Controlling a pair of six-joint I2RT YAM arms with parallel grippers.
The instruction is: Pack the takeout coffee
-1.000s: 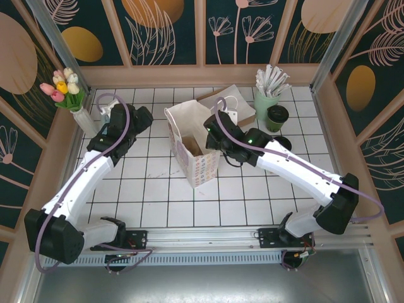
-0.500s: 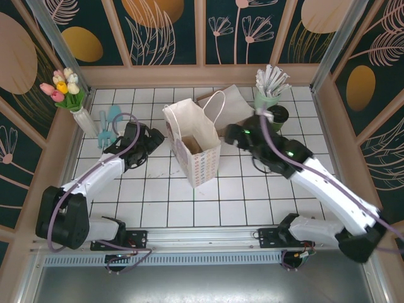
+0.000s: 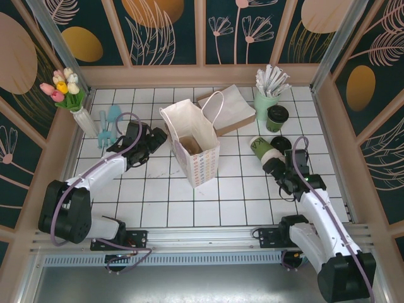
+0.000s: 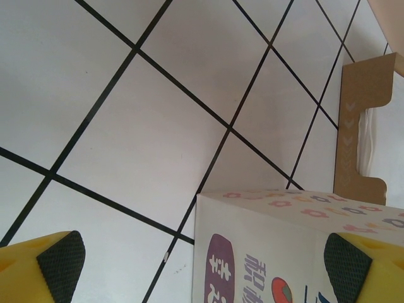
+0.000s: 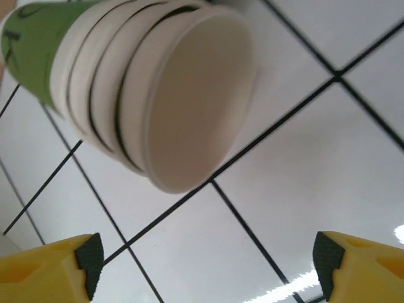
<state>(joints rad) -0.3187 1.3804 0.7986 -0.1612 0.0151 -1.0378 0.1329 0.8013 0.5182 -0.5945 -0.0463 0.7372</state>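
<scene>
**Coffee cup not in the bag yet**

On the far left, a white vase (image 3: 84, 120) of flowers stands in the corner of the white tiled surface (image 3: 158, 202). Just beside it lie some light blue things (image 3: 108, 121); I cannot tell what they are.

Next comes the left arm (image 3: 104, 169). It reaches toward the paper bag (image 3: 201, 165) in the middle. The left jaws are wide apart and hold nothing. In the left wrist view the black pads (image 4: 60, 262) sit at both bottom corners, and the side of the bag, printed with small colored shapes, is close in front of them.

The paper bag stands up straight with its mouth open and one white handle sticking up. Behind it a low brown cardboard box with white sheets in it lies on the tiles.

Further right, a light green holder (image 3: 265, 104) full of white sticks stands at the back. The coffee cup (image 3: 276, 117), dark green with a black lid, stands up just beside it. It is well apart from the paper bag.

Nearer to me, a stack of cups (image 3: 262, 149) with no lids lies on its side, and a round black lid (image 3: 286, 142) lies flat just beside it.

The right arm (image 3: 319, 211) points at the stack. The right jaws are apart and hold nothing. In the right wrist view the open mouth of the stack faces them, close by.
</scene>
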